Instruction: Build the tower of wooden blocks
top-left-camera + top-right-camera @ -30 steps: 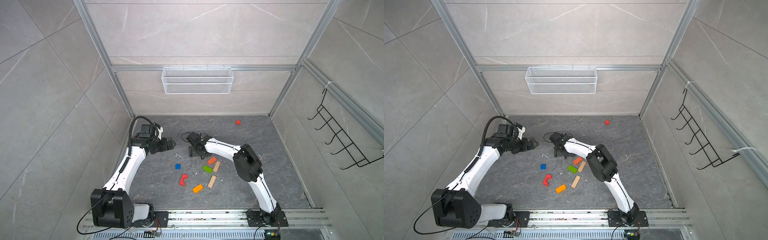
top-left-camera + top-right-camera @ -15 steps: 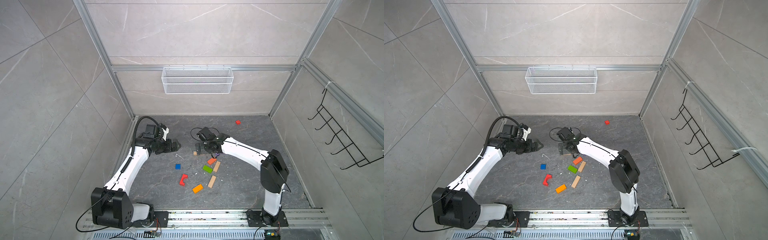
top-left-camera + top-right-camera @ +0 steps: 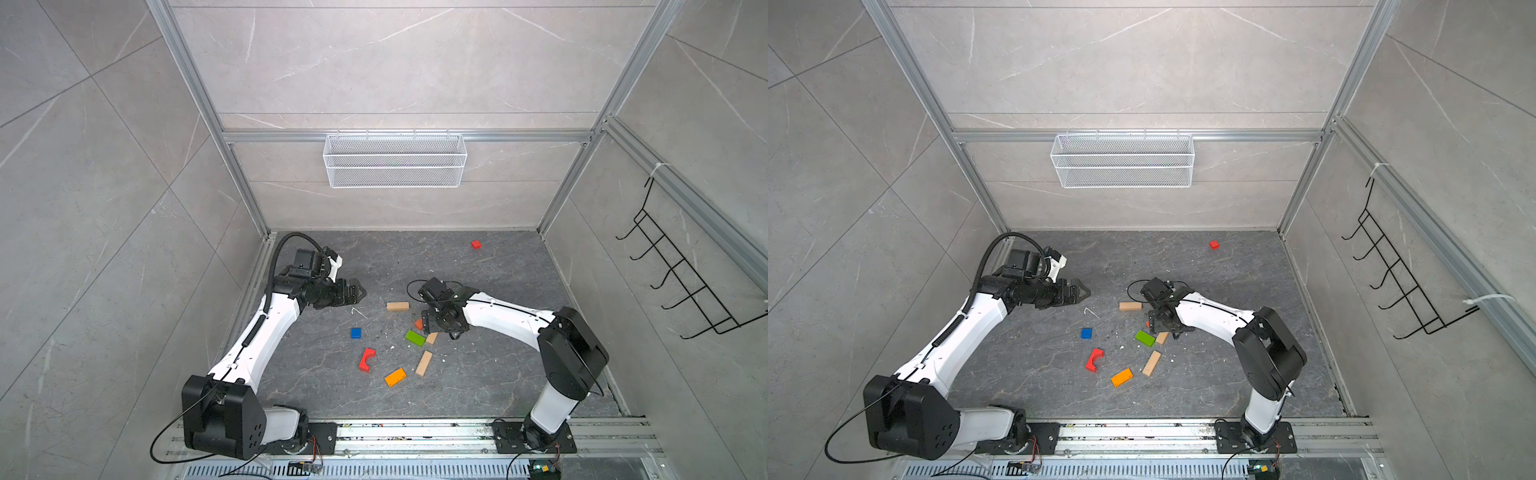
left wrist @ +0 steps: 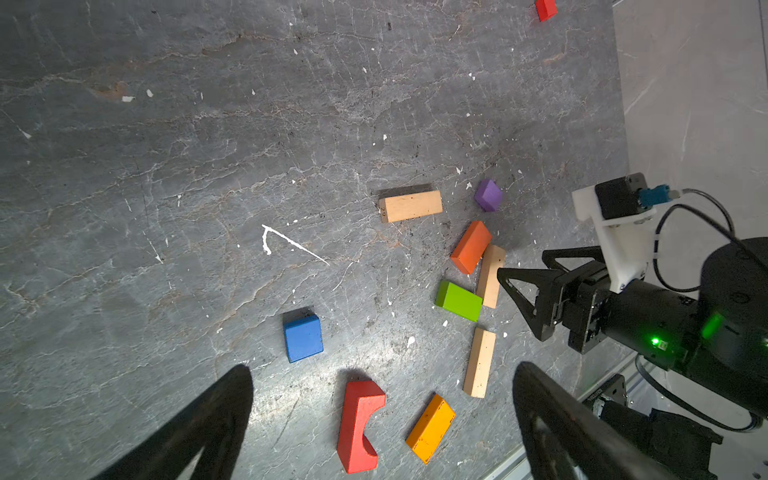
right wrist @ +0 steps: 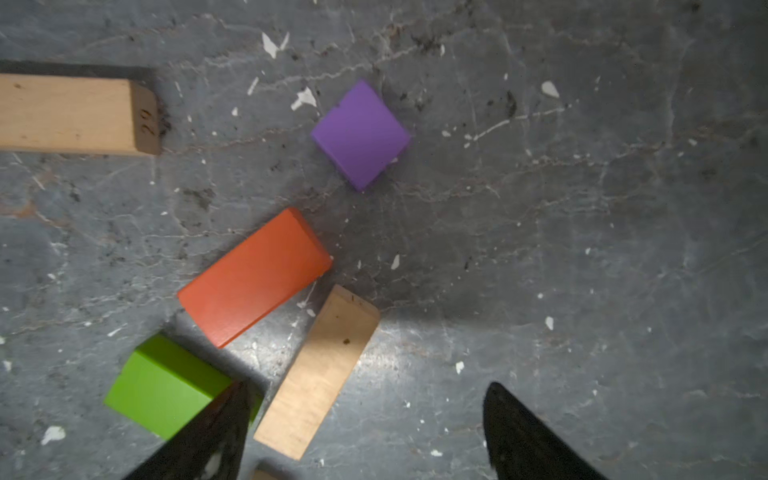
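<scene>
Within the last second the right pincer (image 5: pixel 368 390) had swung off the lone tan bar (image 3: pixel 397 306), which now lay uncovered just beyond the green slab (image 3: pixel 415 337). It had come low over the cluster around that slab. Its jaws stood apart with nothing between them. One finger (image 5: pixel 216 428) overlapped the green slab's edge, and a second tan bar (image 5: pixel 318 370) lay just inside that finger. The left pincer (image 3: pixel 360 291) had eased a little toward the middle, gaping wide and empty, well to the left of the green slab.

This looked like the lead-in to a pick from the cluster, probably the second tan bar for a base. No wood block tower stood yet: every piece lay flat and unstacked on the bench (image 3: pixel 498 374).

Both top views hid the grasp zone under the right arm, leaving only a sliver of the orange-red slab (image 3: pixel 418 324). The wrist views showed that slab whole, just beside the green slab. They also showed a purple cube (image 4: pixel 488 195) beyond it, which neither top view showed.
</scene>
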You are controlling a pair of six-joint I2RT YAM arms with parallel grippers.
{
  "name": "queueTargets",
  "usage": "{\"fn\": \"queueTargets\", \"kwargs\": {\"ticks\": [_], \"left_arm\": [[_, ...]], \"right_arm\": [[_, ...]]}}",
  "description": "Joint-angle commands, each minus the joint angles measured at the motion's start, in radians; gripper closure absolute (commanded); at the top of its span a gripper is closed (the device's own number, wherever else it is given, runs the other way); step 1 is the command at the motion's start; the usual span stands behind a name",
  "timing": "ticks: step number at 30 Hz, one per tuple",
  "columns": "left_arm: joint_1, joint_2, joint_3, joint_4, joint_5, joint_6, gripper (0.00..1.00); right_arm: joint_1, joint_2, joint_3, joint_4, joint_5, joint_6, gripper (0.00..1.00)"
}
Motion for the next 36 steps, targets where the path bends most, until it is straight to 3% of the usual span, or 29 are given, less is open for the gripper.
{"fn": "queueTargets", "kwargs": {"ticks": [1, 36], "left_arm": [[0.001, -0.038, -0.001, 0.013, -0.008, 0.023, 0.0], [0.0, -0.037, -0.002, 0.007, -0.017, 0.02, 0.0]], "right_arm": [[-0.005, 0.005, -0.012, 0.053, 0.013, 0.061, 0.19], [-0.079, 0.062, -0.089, 0.042, 0.037, 0.173, 0.3]]}}
